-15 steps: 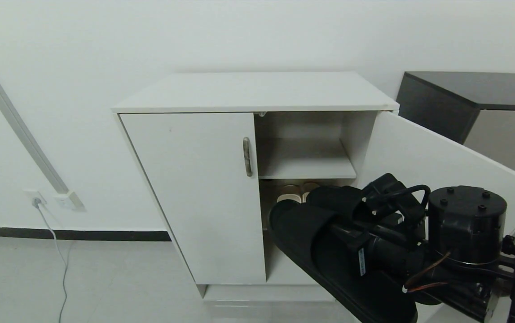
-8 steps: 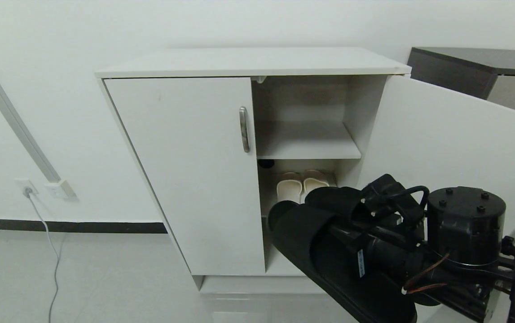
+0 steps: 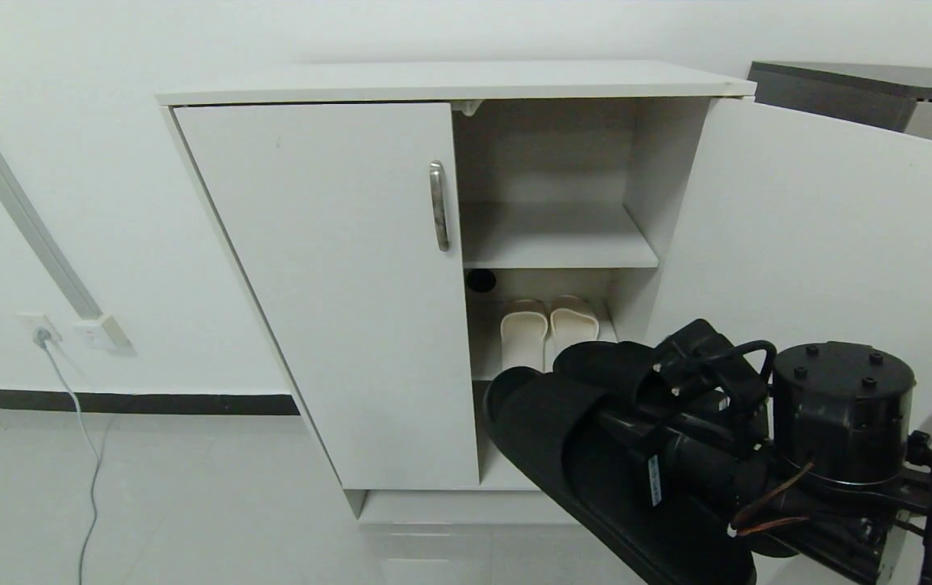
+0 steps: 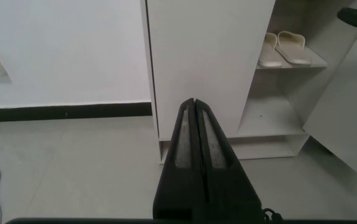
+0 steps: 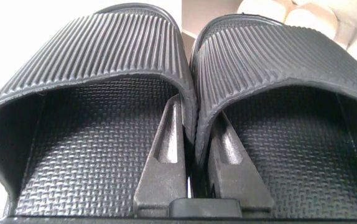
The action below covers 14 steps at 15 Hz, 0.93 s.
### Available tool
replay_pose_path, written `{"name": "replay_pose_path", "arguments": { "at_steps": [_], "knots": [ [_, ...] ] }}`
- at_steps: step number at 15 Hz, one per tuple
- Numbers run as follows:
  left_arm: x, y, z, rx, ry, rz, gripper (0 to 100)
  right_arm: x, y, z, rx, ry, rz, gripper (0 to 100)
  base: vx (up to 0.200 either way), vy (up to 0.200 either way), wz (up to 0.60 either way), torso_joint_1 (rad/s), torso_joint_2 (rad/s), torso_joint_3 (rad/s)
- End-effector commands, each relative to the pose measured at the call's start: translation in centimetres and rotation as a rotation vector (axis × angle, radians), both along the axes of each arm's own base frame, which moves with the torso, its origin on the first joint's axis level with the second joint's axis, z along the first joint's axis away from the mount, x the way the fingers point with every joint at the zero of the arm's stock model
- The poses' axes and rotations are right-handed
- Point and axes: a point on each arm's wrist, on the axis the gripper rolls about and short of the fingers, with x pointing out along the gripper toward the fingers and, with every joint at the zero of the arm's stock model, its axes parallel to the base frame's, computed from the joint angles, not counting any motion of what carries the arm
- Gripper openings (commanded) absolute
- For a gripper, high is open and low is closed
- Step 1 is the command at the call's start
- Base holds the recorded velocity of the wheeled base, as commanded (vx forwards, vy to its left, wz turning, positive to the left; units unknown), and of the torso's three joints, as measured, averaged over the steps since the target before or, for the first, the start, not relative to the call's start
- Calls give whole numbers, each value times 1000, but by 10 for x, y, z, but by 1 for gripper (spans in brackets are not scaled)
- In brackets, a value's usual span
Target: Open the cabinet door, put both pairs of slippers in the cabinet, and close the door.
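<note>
Fingers of right gripper clamped on black slippers' inner walls | left gripper closed, empty | risk: soles beyond them snag shelf edge, twist loose

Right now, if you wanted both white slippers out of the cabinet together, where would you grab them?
Probably pinch the white slippers by their two inner sides, coming straight in through the open front. They lie flat side by side on the shelf, and the right gripper holds the black slippers just so.
</note>
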Motion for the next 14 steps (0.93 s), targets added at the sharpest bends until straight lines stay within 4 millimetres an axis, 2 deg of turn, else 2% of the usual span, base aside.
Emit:
{"name": "replay_pose_path", "arguments": {
  "at_steps": [1,5,7,9,11,14],
  "knots": [
    [0,0,0,0,1,1,0,0,0,0,0,0,-2,0,0,0,0,0,0,0],
    [0,0,0,0,3,3,0,0,1,-10,-27,-25,4,0,0,0,0,0,0,0],
    [0,0,0,0,1,1,0,15,21,-22,-52,-58,-146,0,0,0,0,0,0,0],
    [0,0,0,0,1,1,0,24,51,-37,-17,-20,-262,0,0,0,0,0,0,0],
    [0,0,0,0,1,3,0,39,71,-47,-36,35,-371,0,0,0,0,0,0,0],
    [0,0,0,0,3,1,0,54,86,-18,8,52,-504,0,0,0,0,0,0,0]
  ]
}}
